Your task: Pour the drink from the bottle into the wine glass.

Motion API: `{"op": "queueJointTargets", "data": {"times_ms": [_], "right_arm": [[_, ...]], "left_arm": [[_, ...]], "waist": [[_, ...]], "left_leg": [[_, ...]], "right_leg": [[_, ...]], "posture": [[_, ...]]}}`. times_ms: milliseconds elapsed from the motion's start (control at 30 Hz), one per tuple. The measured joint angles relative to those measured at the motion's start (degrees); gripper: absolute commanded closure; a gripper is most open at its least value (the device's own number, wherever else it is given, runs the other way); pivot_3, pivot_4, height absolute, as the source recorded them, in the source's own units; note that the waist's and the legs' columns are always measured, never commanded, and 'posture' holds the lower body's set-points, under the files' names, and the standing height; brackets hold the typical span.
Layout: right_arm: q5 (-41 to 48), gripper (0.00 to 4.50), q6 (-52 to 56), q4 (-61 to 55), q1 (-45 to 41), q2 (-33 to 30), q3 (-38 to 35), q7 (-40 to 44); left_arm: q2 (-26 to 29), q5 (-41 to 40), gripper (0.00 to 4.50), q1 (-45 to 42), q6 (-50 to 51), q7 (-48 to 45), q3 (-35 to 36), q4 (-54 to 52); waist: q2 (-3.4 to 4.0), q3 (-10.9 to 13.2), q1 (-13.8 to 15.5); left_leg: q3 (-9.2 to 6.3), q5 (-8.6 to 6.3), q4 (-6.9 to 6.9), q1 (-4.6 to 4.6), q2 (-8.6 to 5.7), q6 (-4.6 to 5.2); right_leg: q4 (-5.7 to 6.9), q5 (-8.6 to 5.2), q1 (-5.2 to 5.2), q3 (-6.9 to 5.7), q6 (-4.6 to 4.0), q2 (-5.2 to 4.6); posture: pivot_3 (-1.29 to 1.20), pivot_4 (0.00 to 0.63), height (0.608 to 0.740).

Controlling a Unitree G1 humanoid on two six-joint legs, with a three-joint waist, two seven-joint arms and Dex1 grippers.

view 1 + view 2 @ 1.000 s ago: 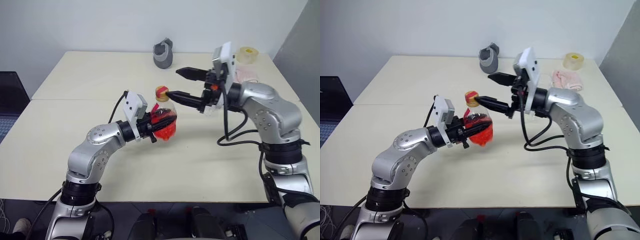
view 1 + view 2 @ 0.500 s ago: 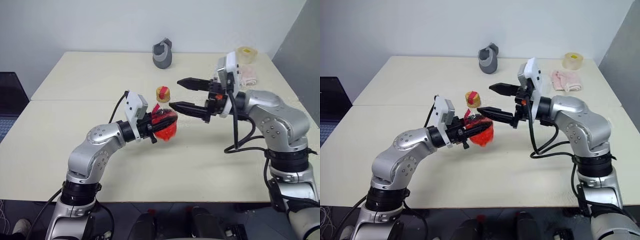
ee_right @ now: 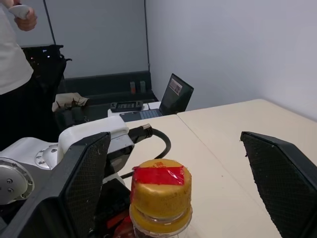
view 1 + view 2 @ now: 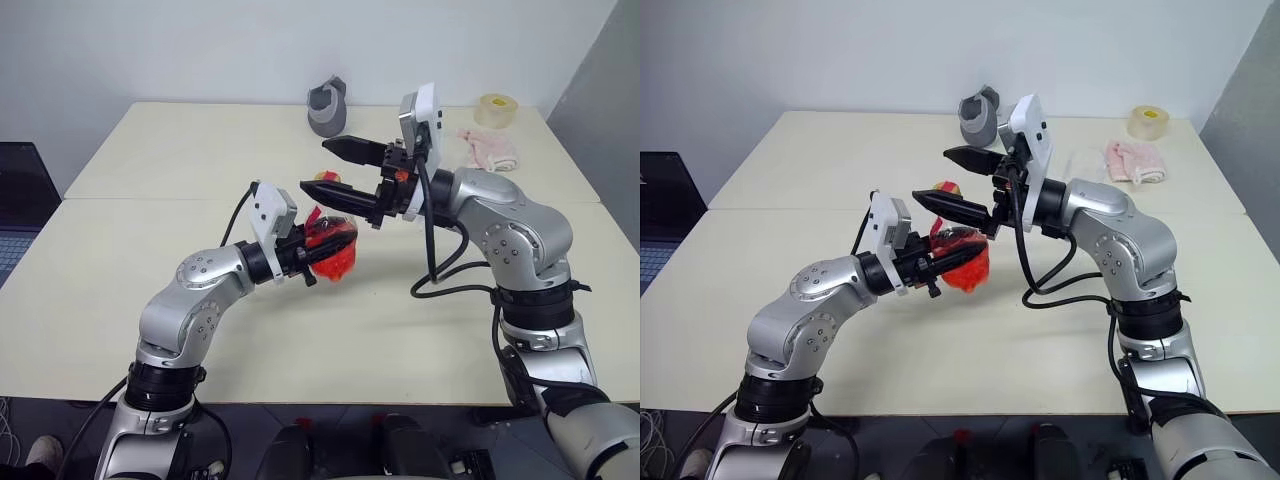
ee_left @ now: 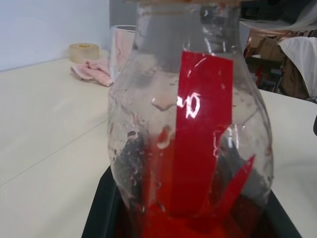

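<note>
Bottle: clear glossy plastic, droplets inside, shiny red label. Drink: bright red, translucent. Cap: yellow matt plastic, red sticker on top. Right hand: black fingers; pads with fine rough mesh texture. Left hand: black matt plastic. Counter: cream, smooth, matt. Cloth: pink, soft, crumpled. Tape roll: yellowish, semi-glossy. Jug: grey, matt.

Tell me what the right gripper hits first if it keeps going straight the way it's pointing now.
Most likely the bottle's cap. The right gripper is open, and the cap sits between its fingers just ahead. The bottle is held by the left gripper. Exact depth is unclear.
</note>
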Motion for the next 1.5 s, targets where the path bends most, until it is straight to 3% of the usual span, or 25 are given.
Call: {"op": "queueJointTargets", "data": {"times_ms": [100, 200, 467, 1000, 1500], "right_arm": [[0.09, 0.02, 0.41, -0.01, 0.01, -0.34, 0.21, 0.93], [0.24, 0.59, 0.64, -0.02, 0.02, -0.79, 0.25, 1.51], [1.27, 3.30, 1.41, -0.02, 0.01, -1.17, 0.23, 2.10], [3.68, 3.32, 6.16, -0.02, -1.84, -3.13, -0.46, 3.09], [0.76, 3.32, -3.80, 1.77, -3.32, -10.37, 3.51, 19.91]], "left_arm": [[-0.01, 0.00, 3.10, 0.00, 0.00, 0.12, 0.00, -0.04], [-0.16, 0.00, 3.10, 0.04, -0.01, 0.16, 0.00, -0.04], [-0.25, 0.02, 3.10, 0.13, -0.01, 0.20, 0.00, -0.02], [-0.37, 0.23, 3.10, 0.51, -0.67, 0.03, -0.43, -0.41], [-0.16, -1.17, 3.10, 3.75, -0.62, -1.92, -2.02, -4.87]], "waist": [[0.00, 0.00, 0.00], [0.00, 0.00, 0.00], [0.00, 0.00, -0.01], [0.00, 0.00, 0.03], [0.00, 0.00, -0.02]], "left_leg": [[0.00, 0.00, 0.00, 0.00, 0.00, 0.00], [0.00, 0.00, 0.00, 0.00, 0.00, 0.01], [0.00, 0.00, 0.00, 0.00, 0.00, 0.01], [0.00, -0.01, 0.00, 0.00, 0.00, 0.02], [0.01, -0.04, -0.01, 0.01, 0.01, 0.07]], "right_leg": [[0.00, 0.00, 0.00, 0.00, 0.00, 0.00], [0.00, 0.00, 0.00, 0.00, 0.00, 0.00], [0.00, 0.00, 0.00, 0.00, 0.00, 0.00], [0.00, 0.00, 0.00, 0.00, 0.00, 0.00], [0.00, 0.00, 0.00, 0.00, 0.00, 0.01]], "posture": [[0.00, 0.150, 0.740], [0.00, 0.150, 0.740], [0.00, 0.150, 0.740], [0.00, 0.150, 0.740], [0.00, 0.150, 0.740]]}}
